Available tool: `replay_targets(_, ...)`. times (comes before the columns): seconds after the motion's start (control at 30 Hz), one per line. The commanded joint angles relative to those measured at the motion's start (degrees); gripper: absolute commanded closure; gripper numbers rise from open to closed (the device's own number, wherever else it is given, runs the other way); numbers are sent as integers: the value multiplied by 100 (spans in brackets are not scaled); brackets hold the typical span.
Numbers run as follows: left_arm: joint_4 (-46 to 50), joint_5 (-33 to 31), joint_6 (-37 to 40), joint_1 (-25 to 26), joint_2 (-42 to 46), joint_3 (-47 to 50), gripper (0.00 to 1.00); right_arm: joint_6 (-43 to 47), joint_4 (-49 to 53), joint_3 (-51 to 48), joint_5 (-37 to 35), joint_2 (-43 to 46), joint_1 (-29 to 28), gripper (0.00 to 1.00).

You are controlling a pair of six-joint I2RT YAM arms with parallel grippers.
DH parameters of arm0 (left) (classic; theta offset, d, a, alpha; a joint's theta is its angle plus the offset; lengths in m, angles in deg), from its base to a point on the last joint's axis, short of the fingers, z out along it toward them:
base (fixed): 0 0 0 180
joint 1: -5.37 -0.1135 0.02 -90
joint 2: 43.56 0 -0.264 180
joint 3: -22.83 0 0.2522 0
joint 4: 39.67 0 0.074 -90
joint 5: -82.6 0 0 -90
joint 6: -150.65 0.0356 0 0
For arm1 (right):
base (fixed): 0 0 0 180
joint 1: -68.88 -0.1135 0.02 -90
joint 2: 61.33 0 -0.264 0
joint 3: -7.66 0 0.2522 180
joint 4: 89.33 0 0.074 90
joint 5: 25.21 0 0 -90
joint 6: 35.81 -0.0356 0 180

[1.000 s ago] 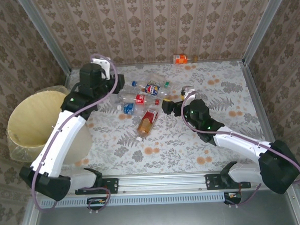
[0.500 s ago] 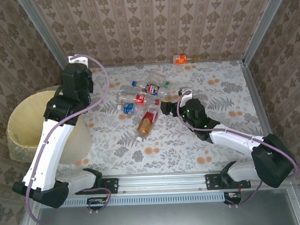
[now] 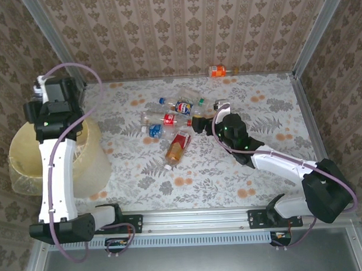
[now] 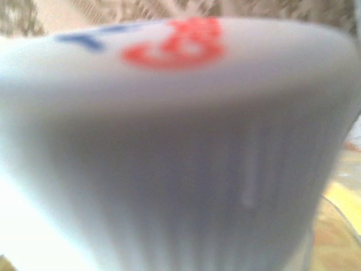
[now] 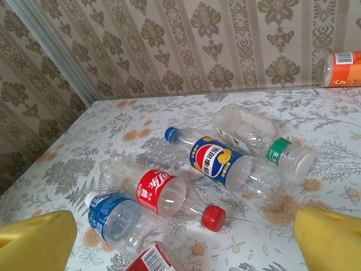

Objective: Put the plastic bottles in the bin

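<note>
Right claw stands wide, its blunt yellow fingertips at the lower corners of the wrist view. It grips nothing and touches nothing, poised just short of the plastic bottles heaped mid-worktop. Left claw hangs high above the far rim of the bin. It is partly open; its wrist camera meets a blurred white ribbed cap with red and blue print on top, very close.

The heaped bottles are clear, thin-walled, dented cylinders lying on their sides: a red-labelled bottle with a red cap, a blue-labelled bottle with a white cap, a blue-capped bottle and a green-banded bottle. An orange-labelled bottle lies apart at the far wall. The round, pale yellow bin with its filmy liner sits at the left edge. The worktop carries a pale fern-and-blossom print.
</note>
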Motion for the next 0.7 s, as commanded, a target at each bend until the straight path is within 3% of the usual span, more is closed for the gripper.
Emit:
replay_targets(0.0, 342, 494, -222, -615, 136, -122, 43, 165, 203, 311, 187, -77, 47, 0)
replay_targets(0.17, 307, 1195, -206, -1731, 176, 204, 42, 264, 323, 402, 223, -61, 44, 0)
replay_targets(0.33, 496, 1565, -608, -2467, 7, 278, 42, 233, 324, 346, 159, -38, 54, 0)
replay_targets(0.57, 925, 1433, -1071, -2722, -338, 229, 17, 267, 376, 316, 119, 24, 64, 0)
replay_targets(0.67, 1035, 1696, -1173, -2726, -382, 76, 13, 275, 401, 312, 115, 54, 71, 0)
